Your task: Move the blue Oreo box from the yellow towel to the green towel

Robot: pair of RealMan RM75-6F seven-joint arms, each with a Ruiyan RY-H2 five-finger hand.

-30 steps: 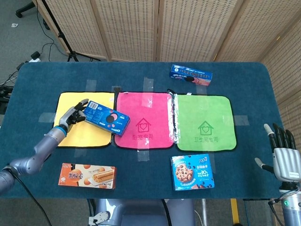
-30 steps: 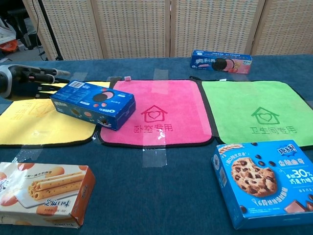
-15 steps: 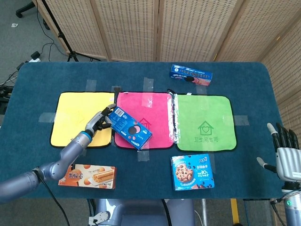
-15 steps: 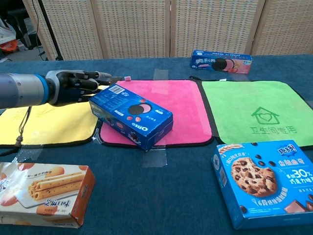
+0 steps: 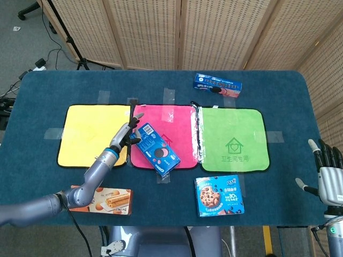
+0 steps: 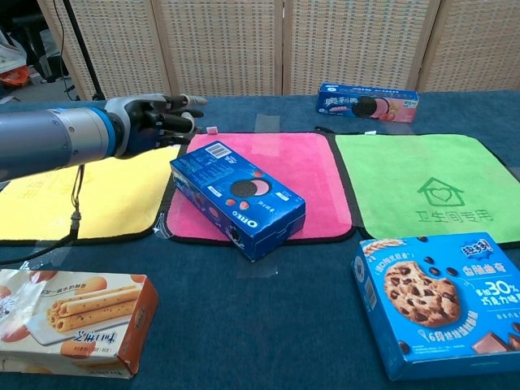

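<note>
Head view: blue Oreo box (image 5: 157,149) lies slanted across the pink towel (image 5: 171,120), left hand (image 5: 126,135) spread wide beside it, holding nothing; right hand (image 5: 329,176) open too.

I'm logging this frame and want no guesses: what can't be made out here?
- Whether the left hand touches the Oreo box: in the head view they overlap; in the chest view the hand sits behind the box.
- Right hand: cut by the head view's edge, absent from the chest view.
- Cookie box: cropped by the chest view's corner.
</note>
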